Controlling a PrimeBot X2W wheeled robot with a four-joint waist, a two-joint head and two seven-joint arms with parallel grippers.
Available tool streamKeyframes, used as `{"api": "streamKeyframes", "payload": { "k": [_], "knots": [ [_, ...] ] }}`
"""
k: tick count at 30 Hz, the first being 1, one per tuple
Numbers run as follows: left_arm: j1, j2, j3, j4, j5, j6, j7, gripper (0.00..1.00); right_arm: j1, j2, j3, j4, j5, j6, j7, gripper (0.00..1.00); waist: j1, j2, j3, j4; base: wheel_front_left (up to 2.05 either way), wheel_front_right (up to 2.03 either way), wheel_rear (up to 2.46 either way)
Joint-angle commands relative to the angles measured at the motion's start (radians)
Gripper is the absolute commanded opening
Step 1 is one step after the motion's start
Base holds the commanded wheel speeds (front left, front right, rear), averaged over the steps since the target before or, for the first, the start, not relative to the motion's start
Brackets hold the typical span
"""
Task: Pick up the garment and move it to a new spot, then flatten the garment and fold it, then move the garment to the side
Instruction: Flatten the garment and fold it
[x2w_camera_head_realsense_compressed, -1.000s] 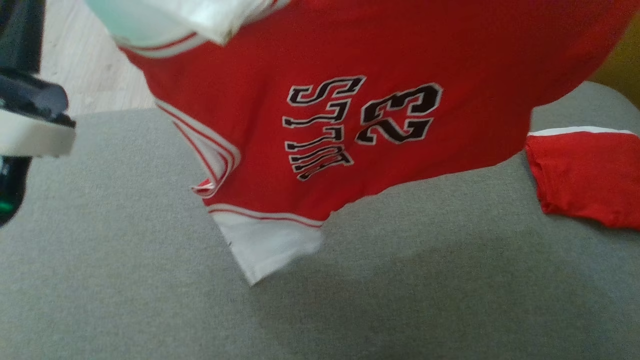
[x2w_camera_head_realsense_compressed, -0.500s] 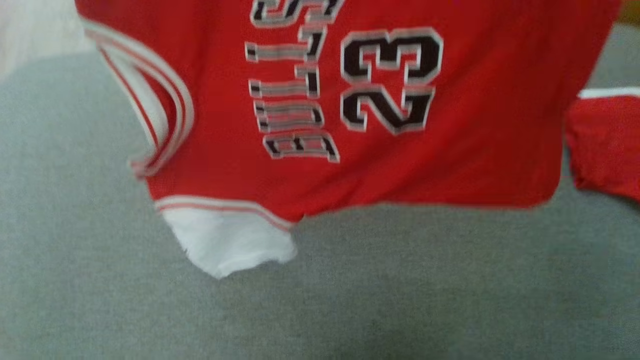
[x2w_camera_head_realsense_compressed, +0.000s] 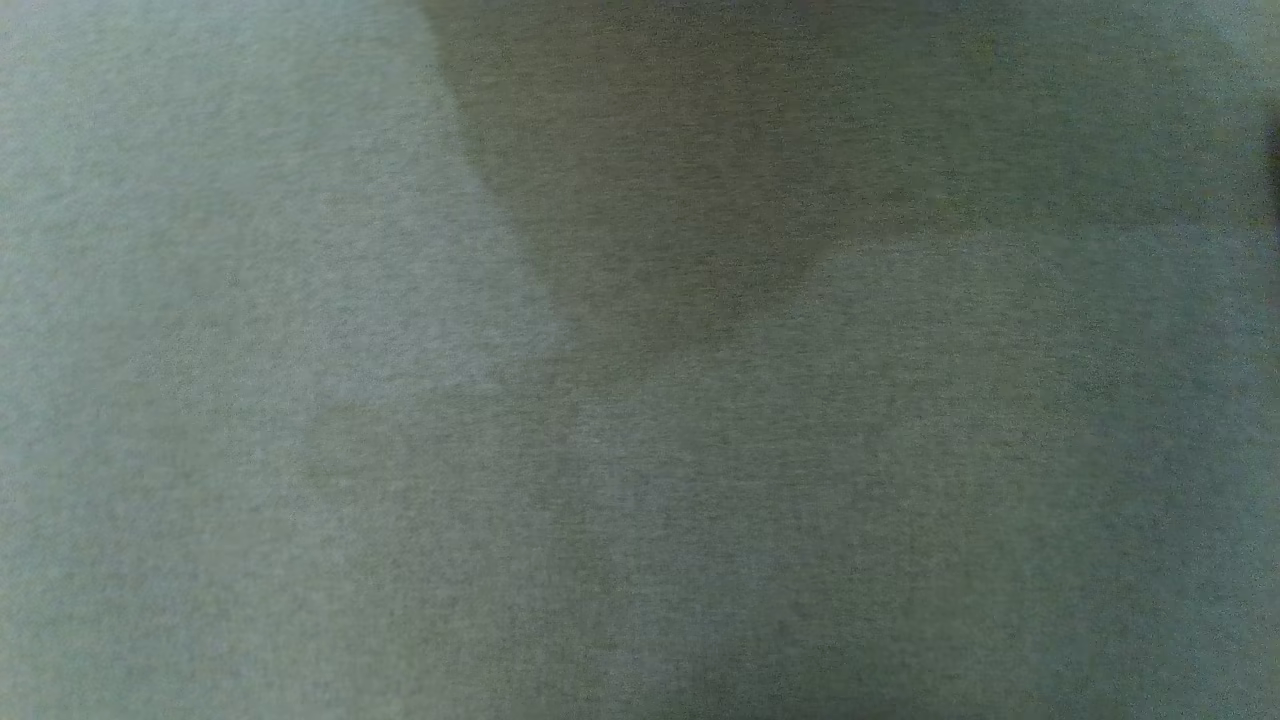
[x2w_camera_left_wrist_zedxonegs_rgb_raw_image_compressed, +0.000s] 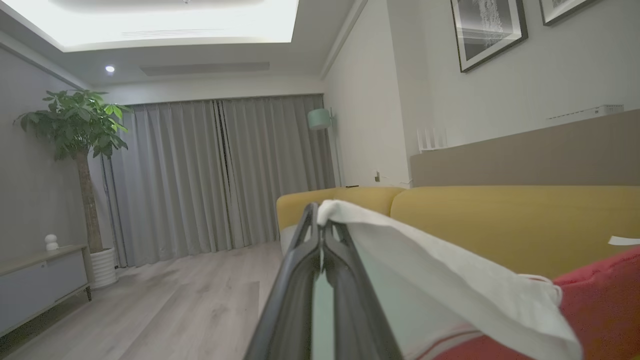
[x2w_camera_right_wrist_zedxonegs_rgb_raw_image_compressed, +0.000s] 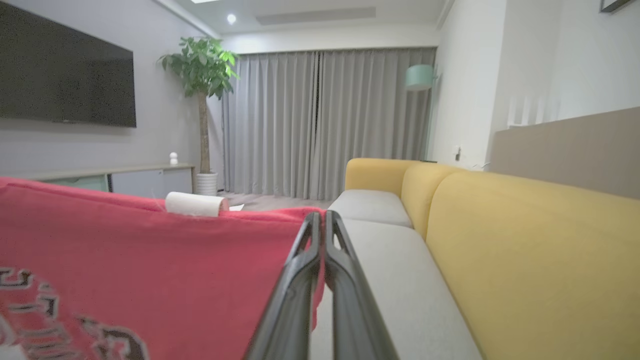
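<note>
L gripper (x2w_camera_left_wrist_zedxonegs_rgb_raw_image_compressed: 320, 225), L wrist view: two long, slim dark-grey fingers (x2w_camera_left_wrist_zedxonegs_rgb_raw_image_compressed: 292, 285), broad at the near end and tapering to thin rounded tips at the far end. A lighter line runs along each edge. Pale mint strip (x2w_camera_left_wrist_zedxonegs_rgb_raw_image_compressed: 322, 310) between them at the near end: pad or cloth, can't tell. R gripper (x2w_camera_right_wrist_zedxonegs_rgb_raw_image_compressed: 320, 216), R wrist view: same build, two charcoal-black fingers (x2w_camera_right_wrist_zedxonegs_rgb_raw_image_compressed: 295, 295), slight sheen on inner edges, faintly bowed approx. where they narrow to the tips.
</note>
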Motion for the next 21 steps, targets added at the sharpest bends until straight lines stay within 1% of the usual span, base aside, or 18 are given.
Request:
{"api": "streamKeyframes", "payload": {
  "k": [1,4,7,11,14,17,19,21],
  "knots": [
    [-0.014,0.042,0.025,-0.005,-0.014,-0.006,-0.013,0.0,-0.009,0.0,0.011,-0.006,0.0,-0.001,-0.016,0.0,-0.0005,0.0001,0.01,0.024,0.0,0.0,0.0],
    [0.06,0.031,-0.007,0.011,-0.033,-0.018,-0.03,0.0,0.029,-0.013,0.041,0.053,0.006,-0.001,-0.045,0.0,-0.0005,0.0001,0.004,0.039,0.0,0.0,0.0],
    [0.168,0.031,-0.034,-0.009,-0.067,-0.022,-0.049,0.0,0.089,-0.021,0.062,0.105,0.027,-0.001,-0.07,0.0,-0.0005,0.0001,-0.015,0.049,0.0,0.0,0.0],
    [0.348,0.065,-0.083,-0.095,-0.114,-0.024,-0.065,0.0,0.191,-0.039,0.084,0.148,0.066,-0.001,-0.098,0.0,-0.0005,0.0001,-0.055,0.054,0.0,0.0,0.0],
    [0.488,0.102,-0.102,-0.174,-0.138,-0.024,-0.073,0.0,0.28,-0.063,0.098,0.151,0.103,-0.001,-0.115,0.0,-0.0005,0.0001,-0.088,0.056,0.0,0.0,0.0],
    [0.631,0.132,-0.107,-0.255,-0.141,-0.022,-0.076,0.0,0.384,-0.087,0.107,0.127,0.143,-0.001,-0.128,0.0,-0.0005,0.0001,-0.123,0.056,0.0,0.0,0.0],
    [0.725,0.146,-0.108,-0.315,-0.131,-0.004,-0.077,0.0,0.461,-0.102,0.113,0.1,0.169,-0.001,-0.134,0.0,-0.0005,0.0001,-0.144,0.055,0.0,0.0,0.0],
    [0.821,0.155,-0.098,-0.377,-0.122,0.024,-0.077,0.0,0.542,-0.11,0.114,0.07,0.196,-0.001,-0.138,0.0,-0.0005,0.0001,-0.168,0.051,0.0,0.0,0.0]
  ]
}}
